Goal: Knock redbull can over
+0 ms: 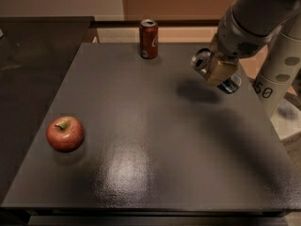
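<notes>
The redbull can [202, 60] is a slim silver-and-blue can at the table's right side. It is tilted far over, silver top pointing left and blue bottom end showing lower right. My gripper [219, 70], with tan fingers, is wrapped around the can's middle and holds it well above the dark table [141, 126]. The can's shadow lies on the table below and to its left. The can's middle is hidden by the fingers.
A dark red cola can [148, 39] stands upright near the table's far edge. A red apple [65, 133] lies at the front left. My white arm column [277, 74] stands beyond the table's right edge. A darker counter [33, 51] adjoins on the left.
</notes>
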{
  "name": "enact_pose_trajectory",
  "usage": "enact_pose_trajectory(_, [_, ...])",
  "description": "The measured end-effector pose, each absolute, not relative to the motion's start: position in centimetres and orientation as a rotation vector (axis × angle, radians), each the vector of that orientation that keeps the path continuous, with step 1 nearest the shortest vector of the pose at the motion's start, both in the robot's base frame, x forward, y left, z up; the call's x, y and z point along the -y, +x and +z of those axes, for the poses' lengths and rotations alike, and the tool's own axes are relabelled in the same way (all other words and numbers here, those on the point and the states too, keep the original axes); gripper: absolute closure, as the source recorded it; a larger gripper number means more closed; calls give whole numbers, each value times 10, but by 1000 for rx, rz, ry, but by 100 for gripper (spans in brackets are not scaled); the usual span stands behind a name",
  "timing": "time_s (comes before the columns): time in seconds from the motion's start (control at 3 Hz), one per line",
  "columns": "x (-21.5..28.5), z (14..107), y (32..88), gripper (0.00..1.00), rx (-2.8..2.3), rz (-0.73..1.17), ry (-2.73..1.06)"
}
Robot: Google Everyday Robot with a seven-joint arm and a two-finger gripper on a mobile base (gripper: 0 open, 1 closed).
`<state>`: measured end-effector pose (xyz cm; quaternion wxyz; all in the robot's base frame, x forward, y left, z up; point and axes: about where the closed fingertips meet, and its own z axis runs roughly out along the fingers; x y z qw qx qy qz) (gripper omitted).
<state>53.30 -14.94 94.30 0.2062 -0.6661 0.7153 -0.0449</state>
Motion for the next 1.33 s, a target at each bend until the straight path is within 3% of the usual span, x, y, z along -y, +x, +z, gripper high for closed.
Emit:
enact_pose_trajectory(1.0, [107,980,502,100,-2043,-162,-2110])
enact_pose_trajectory(1.33, [88,984,499,83,-2038,-166,-2143])
